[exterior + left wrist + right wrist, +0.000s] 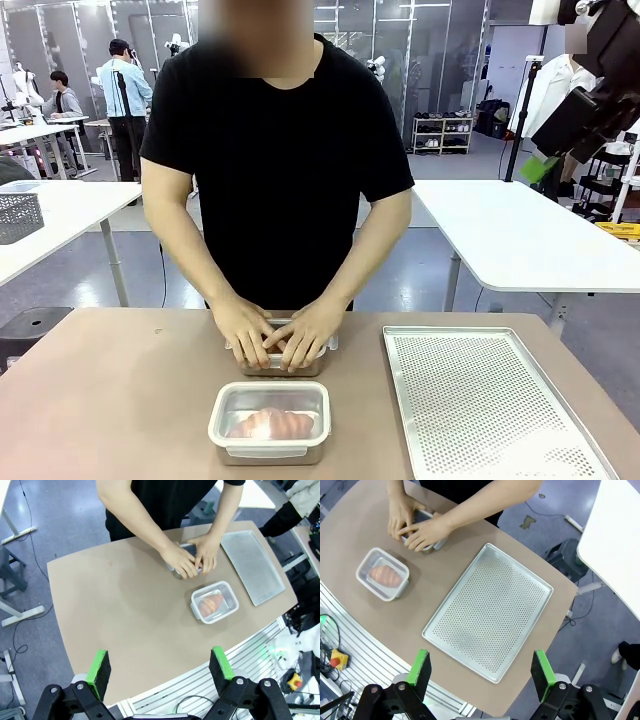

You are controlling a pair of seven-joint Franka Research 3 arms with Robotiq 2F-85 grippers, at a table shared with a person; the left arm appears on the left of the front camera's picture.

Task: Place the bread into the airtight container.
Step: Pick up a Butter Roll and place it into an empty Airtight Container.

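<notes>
An orange-brown bread [272, 424] lies inside a clear airtight container [222, 412] with its lid on, near the table's front edge. The same bread [211, 602] and container [230, 591] show in the left wrist view, and the bread [385, 573] and container [366, 561] in the right wrist view. Just behind it, the person's two hands [280, 340] press down on a second container [300, 366]. My left gripper [160, 665] hangs open high above the table's near edge. My right gripper [480, 669] is open too, high above the tray.
A perforated metal tray [490, 400] lies bare on the right half of the table, seen again as the tray [490, 612] from the right wrist. The brown tabletop [100, 400] stretches to the left. White tables stand behind the person.
</notes>
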